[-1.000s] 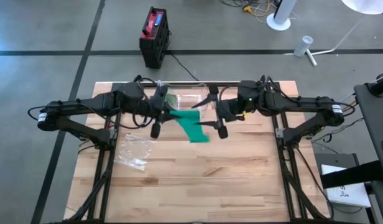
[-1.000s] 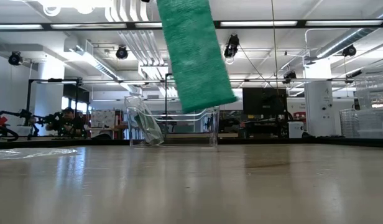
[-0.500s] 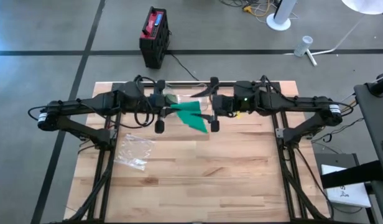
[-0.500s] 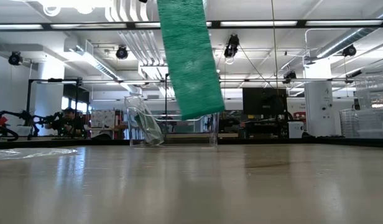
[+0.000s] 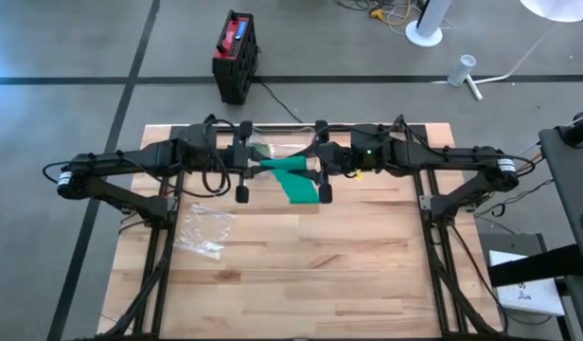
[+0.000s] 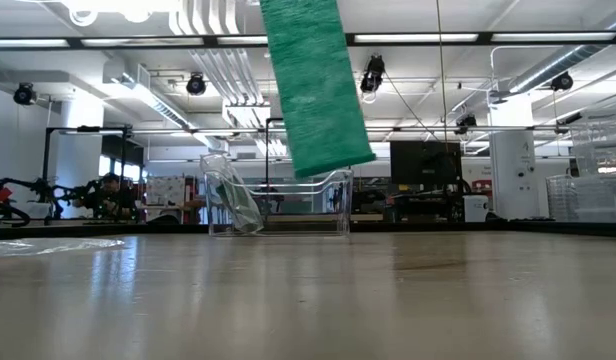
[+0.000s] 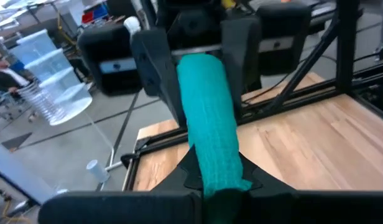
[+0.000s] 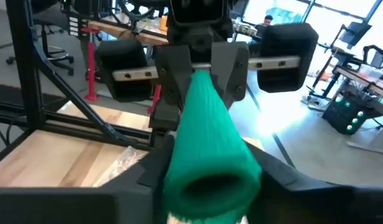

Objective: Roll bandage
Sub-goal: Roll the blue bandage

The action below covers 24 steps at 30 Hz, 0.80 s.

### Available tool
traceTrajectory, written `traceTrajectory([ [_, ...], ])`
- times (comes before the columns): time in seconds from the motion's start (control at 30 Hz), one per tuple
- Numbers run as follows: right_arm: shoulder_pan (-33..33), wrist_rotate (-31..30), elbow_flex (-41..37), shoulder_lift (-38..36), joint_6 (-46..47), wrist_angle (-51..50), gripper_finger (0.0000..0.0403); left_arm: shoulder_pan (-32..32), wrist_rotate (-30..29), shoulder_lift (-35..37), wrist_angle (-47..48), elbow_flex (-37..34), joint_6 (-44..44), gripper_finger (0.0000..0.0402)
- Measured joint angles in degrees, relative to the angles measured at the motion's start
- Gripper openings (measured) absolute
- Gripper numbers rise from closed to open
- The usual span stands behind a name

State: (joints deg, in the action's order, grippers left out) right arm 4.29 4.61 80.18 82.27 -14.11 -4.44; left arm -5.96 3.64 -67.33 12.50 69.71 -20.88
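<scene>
A green bandage [image 5: 288, 170] spans the gap between my two grippers, high above the table near its far middle. A loose strip of it [image 6: 313, 90] hangs down, and its lower end [image 6: 333, 160] is clear of the table top. My left gripper [image 5: 256, 167] is shut on one end. My right gripper [image 5: 313, 171] is closing on the other end, which looks like a rolled tube [image 8: 210, 165]. The two grippers face each other, close together. My left gripper pinches the bandage's end [image 7: 221, 177] between its two fingers, coming level from the table's left and lying along the bandage. The bandage is lifted clear and runs on toward the other gripper. My right gripper has the rolled, tube-like end [image 8: 207, 177] between its two fingers [image 8: 275, 171], coming level from the table's right. The roll is lifted clear, with a strip hanging below it.
A clear plastic box [image 5: 290, 149] stands at the table's far edge just behind the grippers; it also shows in the low view [image 6: 278, 205]. A crumpled clear plastic bag [image 5: 204, 230] lies on the left part of the table. The wooden table's near half [image 5: 301, 284] lies bare.
Both grippers have gone toward the table's far edge, and my right gripper has come closer to my left one. The bandage between them has shortened, and its hanging strip has swung a little, still clear of the table.
</scene>
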Motion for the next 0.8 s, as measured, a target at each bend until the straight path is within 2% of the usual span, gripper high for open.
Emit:
traceTrajectory([
  [0.17, -0.05, 0.32, 0.00, -0.33, -3.53, 0.08, 0.0052, -0.04, 1.83, 0.02, -0.05, 0.00, 0.37, 0.0012],
  [0.27, -0.69, -0.01, 0.00, -0.98, -8.79, 0.15, 0.0013, -0.02, 1.92, 0.02, -0.75, 0.00, 1.15, 0.0024],
  [0.43, -2.94, -4.77, -1.14, -2.22, -20.29, 2.21, 0.0010, -0.04, 3.49, 0.61, -0.32, 0.22, 9.66, 0.0079],
  [0.57, -4.72, -4.81, -2.91, -3.29, -30.70, 4.29, 0.0007, -0.46, 13.19, 0.66, 1.92, 2.57, 16.89, 0.0143],
  [0.63, -5.49, -5.56, -3.52, -3.27, -34.49, 4.91, 0.0007, -0.44, 15.95, 0.28, 2.29, 4.25, 19.44, 0.0177],
  [0.8, -7.03, -6.83, -3.69, -3.07, -43.45, 5.13, 0.0006, -0.44, 17.03, -1.74, 5.92, 7.28, 26.70, 0.0253],
])
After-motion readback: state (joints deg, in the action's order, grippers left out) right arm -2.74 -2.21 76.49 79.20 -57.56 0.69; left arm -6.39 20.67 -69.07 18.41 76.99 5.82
